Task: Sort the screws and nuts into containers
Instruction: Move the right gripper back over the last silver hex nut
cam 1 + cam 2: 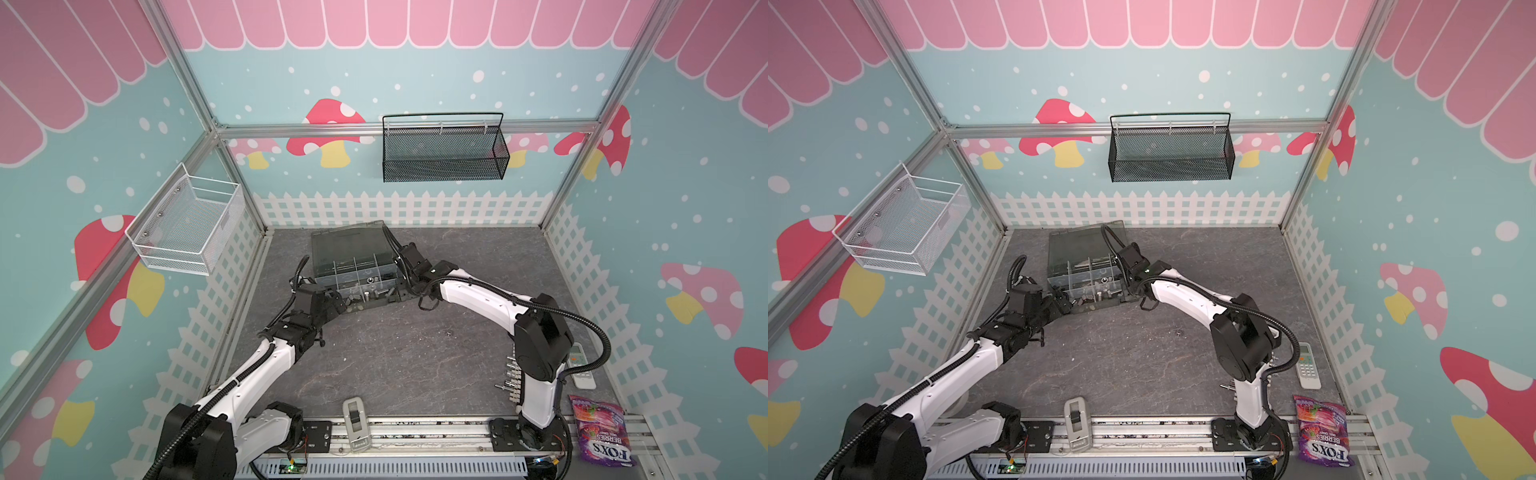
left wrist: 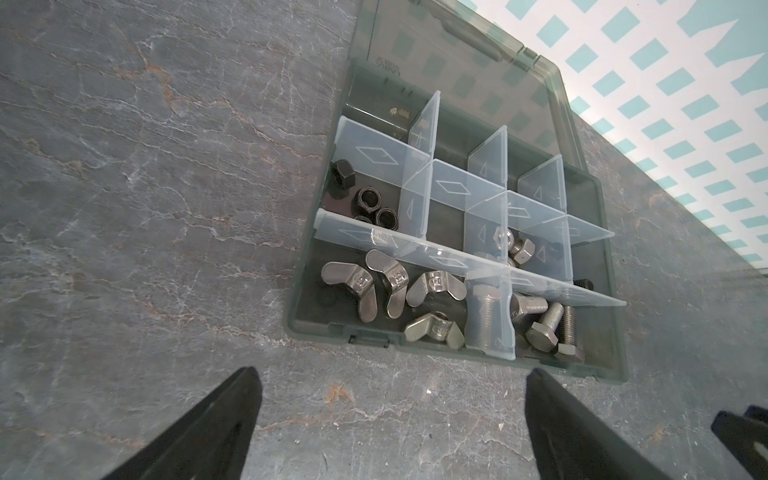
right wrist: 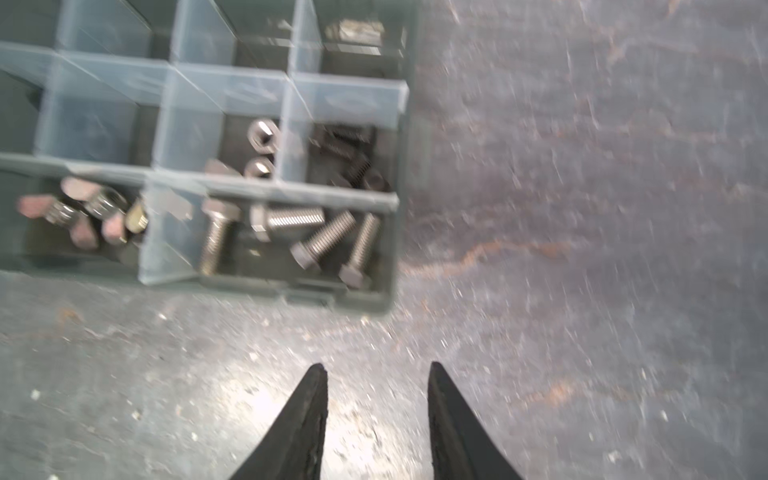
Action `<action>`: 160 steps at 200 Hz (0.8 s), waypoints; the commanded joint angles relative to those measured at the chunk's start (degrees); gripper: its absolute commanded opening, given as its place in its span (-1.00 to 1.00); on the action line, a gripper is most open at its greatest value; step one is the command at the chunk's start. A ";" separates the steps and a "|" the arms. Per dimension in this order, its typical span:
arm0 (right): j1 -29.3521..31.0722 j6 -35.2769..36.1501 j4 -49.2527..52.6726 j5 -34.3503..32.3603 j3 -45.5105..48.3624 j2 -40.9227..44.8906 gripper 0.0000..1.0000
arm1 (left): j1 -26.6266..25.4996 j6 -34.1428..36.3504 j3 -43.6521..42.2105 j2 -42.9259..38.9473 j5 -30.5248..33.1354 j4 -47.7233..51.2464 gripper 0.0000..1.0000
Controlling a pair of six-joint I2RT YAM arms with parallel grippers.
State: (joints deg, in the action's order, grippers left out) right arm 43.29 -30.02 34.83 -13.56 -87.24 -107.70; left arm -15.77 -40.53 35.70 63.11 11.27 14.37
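The dark grey organizer box (image 1: 376, 305) (image 1: 1096, 308) sits at the back of the table with its smoky lid (image 2: 478, 79) tipped open. Its containers (image 2: 449, 208) are split by pale dividers. Silver screws (image 2: 544, 328) (image 3: 324, 241) fill a front corner cell, with silver wing nuts (image 2: 390, 286) beside them. Black nuts (image 2: 368, 201), silver hex nuts (image 3: 262, 135) and black screws (image 3: 353, 156) lie in the middle row. My left gripper (image 2: 392, 370) (image 1: 338, 301) hangs open over bare table at the box's front left. My right gripper (image 3: 376, 365) (image 1: 394, 293) is open and empty at its front right corner.
A small dark piece (image 1: 449, 333) lies alone mid-table, too small to name. A white terminal strip (image 1: 513, 374), a remote (image 1: 582, 372) and a candy bag (image 1: 600, 432) sit front right, a grey device (image 1: 355, 424) front centre. A black mesh basket (image 1: 444, 149) and a white wire basket (image 1: 187, 224) hang on the walls.
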 commanded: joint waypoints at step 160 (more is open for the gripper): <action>-2.11 -4.60 10.37 -1.16 24.60 13.88 0.13 | 0.43 -1.53 0.07 1.30 -1.10 -1.06 1.00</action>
State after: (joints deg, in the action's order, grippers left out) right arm 41.67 -34.17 43.59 -15.38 -64.16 -95.11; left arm -15.75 -40.62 35.70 64.03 10.48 14.26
